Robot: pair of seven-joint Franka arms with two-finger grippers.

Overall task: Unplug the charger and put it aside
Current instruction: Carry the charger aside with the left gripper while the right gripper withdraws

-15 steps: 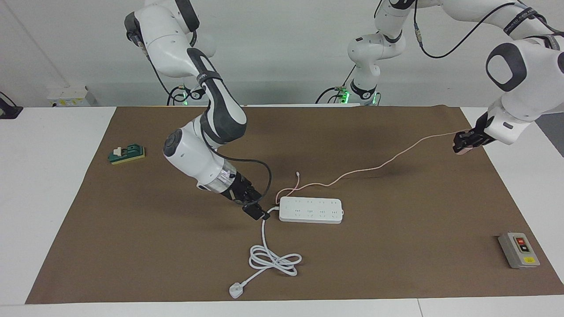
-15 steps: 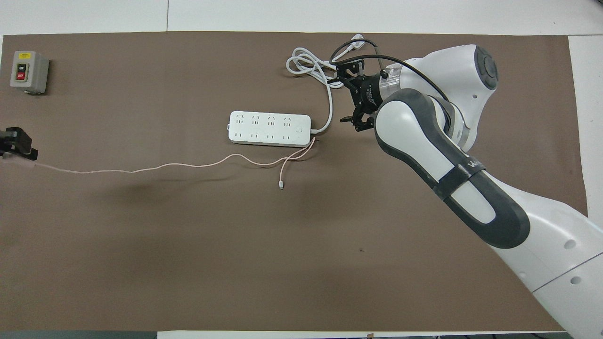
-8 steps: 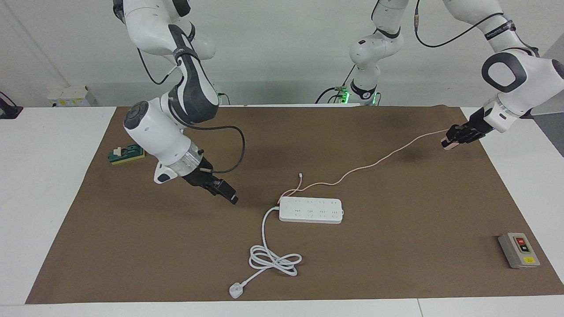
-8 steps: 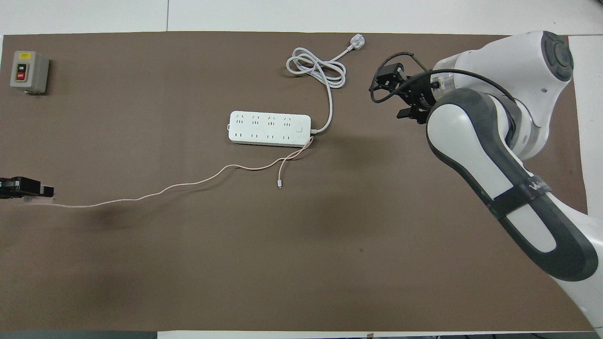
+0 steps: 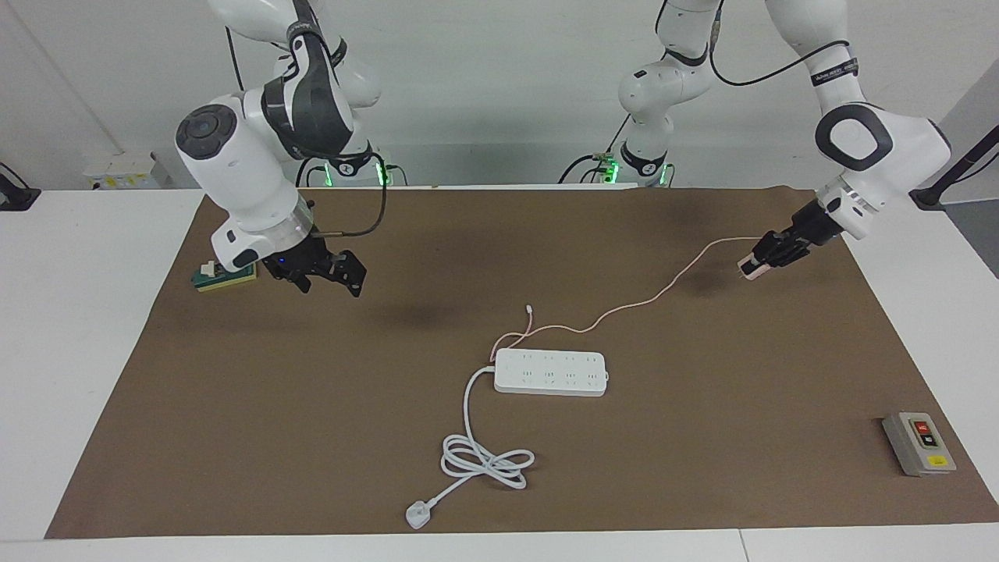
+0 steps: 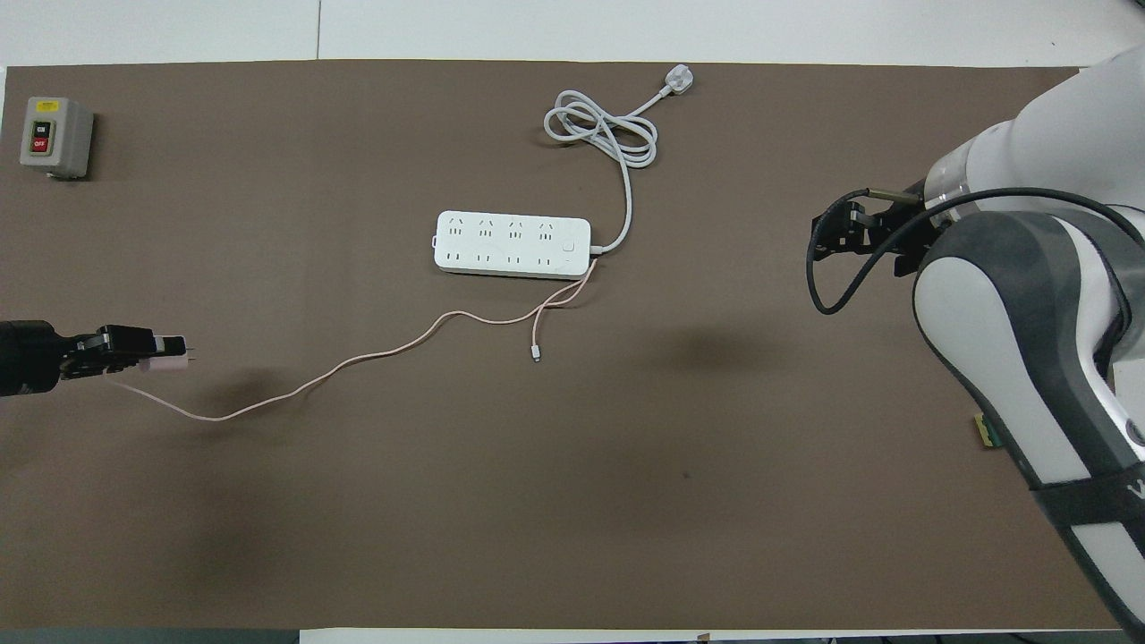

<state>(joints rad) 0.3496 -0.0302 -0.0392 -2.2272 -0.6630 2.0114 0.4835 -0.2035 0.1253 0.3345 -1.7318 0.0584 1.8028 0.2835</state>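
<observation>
The pale pink charger point(image 5: 751, 270) point(image 6: 167, 364) is out of the white power strip point(image 5: 551, 372) point(image 6: 513, 243) and hangs above the brown mat toward the left arm's end of the table. My left gripper point(image 5: 765, 257) point(image 6: 161, 351) is shut on it, prongs pointing outward. Its thin pink cable point(image 5: 671, 285) point(image 6: 358, 360) trails down to the mat and ends beside the strip. My right gripper point(image 5: 329, 282) point(image 6: 841, 234) hovers open and holds nothing, over the mat toward the right arm's end, well away from the strip.
The strip's thick white cord lies coiled point(image 5: 485, 460) point(image 6: 601, 131) with its white plug point(image 5: 417, 515) point(image 6: 677, 82) near the mat's edge farthest from the robots. A grey switch box point(image 5: 919, 443) point(image 6: 55, 136) sits at one corner. A green block point(image 5: 226, 273) lies beside the right gripper.
The right gripper has left the strip's cord end and swung up toward the green block. The left gripper has carried the charger nearer the robots and inward, slackening the pink cable.
</observation>
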